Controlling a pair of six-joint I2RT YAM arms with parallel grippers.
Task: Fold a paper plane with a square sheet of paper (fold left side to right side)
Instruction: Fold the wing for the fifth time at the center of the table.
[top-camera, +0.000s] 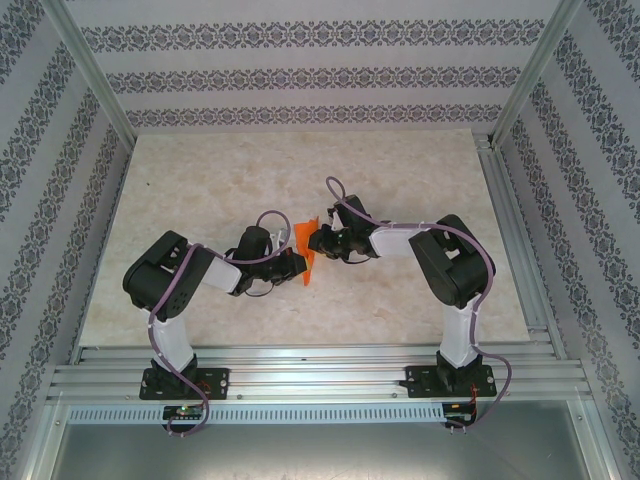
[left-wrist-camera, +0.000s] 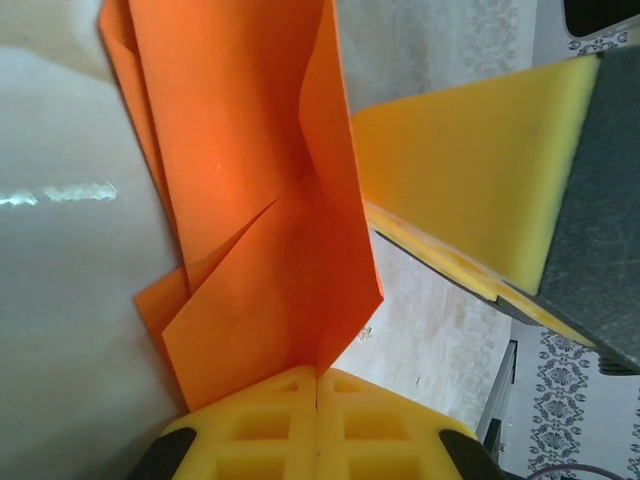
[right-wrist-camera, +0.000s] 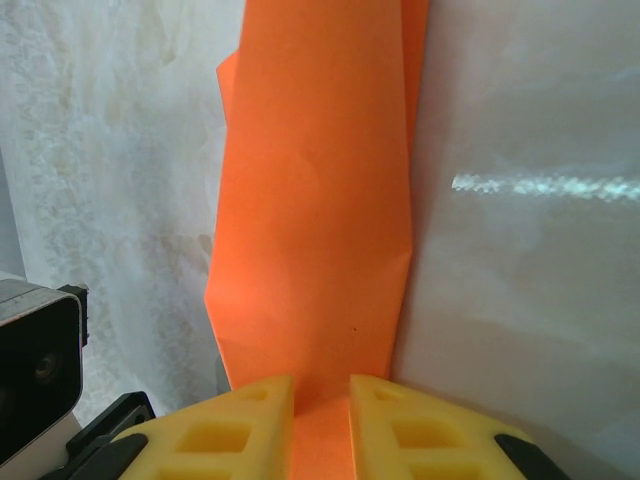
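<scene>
I'm seeing the orange paper (top-camera: 307, 262) standing upright mid-desk (top-camera: 300, 170) between the arms | left wrist is showing creased flaps, left jaws clenching its edge | right wrist is showing right jaws straddling it; gripping or not, I cannot tell

Top external: fixed, high behind arm bases, looking down and forward, far off; whole marbled table (top-camera: 300, 170) in frame, folded orange paper (top-camera: 308, 252) small at centre.
Left wrist: close-up past left gripper fingers (left-wrist-camera: 260, 430) at bottom edge onto paper (left-wrist-camera: 250, 200); right gripper pad (left-wrist-camera: 470, 180) at right.
Right wrist: close-up past right gripper fingers (right-wrist-camera: 240, 430), facing opposite way.
All three share paper and surrounding tabletop.
</scene>
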